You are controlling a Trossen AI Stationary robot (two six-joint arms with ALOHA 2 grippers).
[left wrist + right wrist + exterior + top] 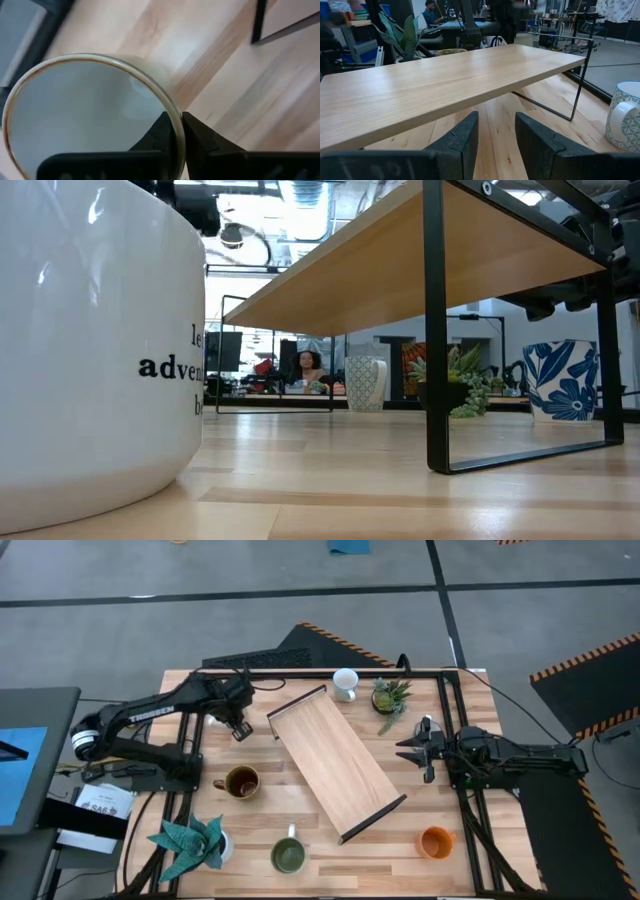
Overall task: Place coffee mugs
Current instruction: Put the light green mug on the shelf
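Note:
My left gripper (238,726) (175,117) is shut on the cream mug (85,115), which the gripper hides in the high view. My right gripper (413,750) (496,125) hangs open at the right end of the wooden shelf (335,760), touching nothing. Standing on the table are the dark brown mug (241,782), the green mug (289,856), the orange mug (436,841) and a pale patterned mug (345,684) (625,117). A white lettered mug (90,350) fills the left of the low view. My left gripper pinches the cream mug's rim (170,102), one finger (161,129) inside the cup and the other finger (197,131) outside, coming from above. The mug stays upright, mouth up. Whether its base is on the table I cannot tell.
The wooden shelf on thin black legs (436,330) lies slantwise across the table's middle. A potted spiky plant (390,695) stands by the far edge, a teal paper plant (190,845) at the near left corner. A blue flowered mug (565,380) shows in the low view.

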